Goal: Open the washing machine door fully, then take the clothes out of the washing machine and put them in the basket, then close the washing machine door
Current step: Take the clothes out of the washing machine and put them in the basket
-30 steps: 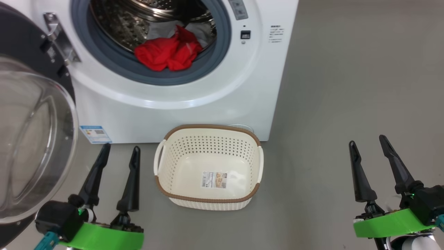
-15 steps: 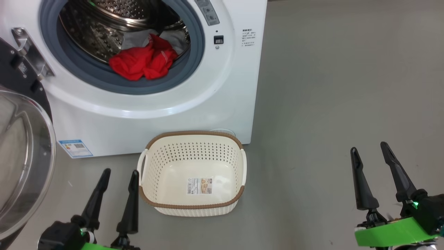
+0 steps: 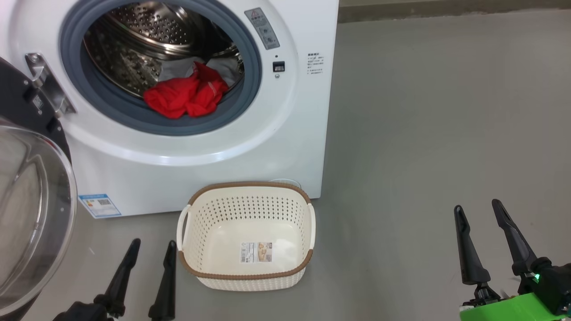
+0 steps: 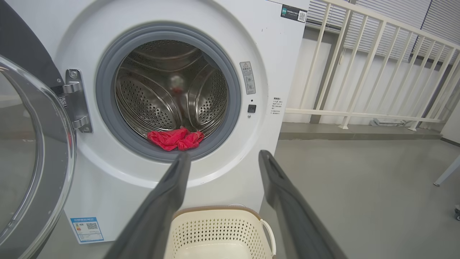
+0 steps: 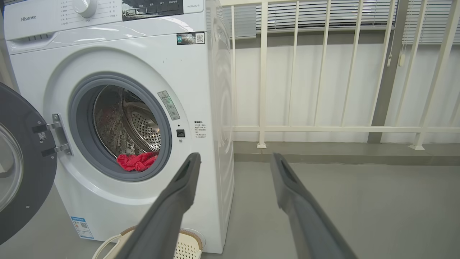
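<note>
The white washing machine (image 3: 294, 147) stands with its door (image 3: 31, 214) swung wide to the left, glass bowl facing me. Red clothes (image 3: 185, 96) lie at the drum's front lip, with grey and white fabric behind them; they also show as clothes (image 4: 175, 139) and clothes (image 5: 136, 162). The cream basket (image 3: 246, 272) sits empty on the floor right before the washer, a sticker on its bottom. My left gripper (image 3: 151, 246) is open low beside the basket's left side. My right gripper (image 3: 478, 208) is open far to the right over bare floor. Both hold nothing.
Grey floor (image 3: 424, 147) stretches to the right of the washer. A cream railing (image 5: 323, 127) on a low kerb stands behind and to the right of the machine, with blinds behind it. A chair or table leg (image 4: 447, 171) shows at the far right.
The head camera has tilted up and shifted, so the washer, basket and both grippers sit lower in the picture. Both grippers stay open and empty; clothes and basket are unmoved.
</note>
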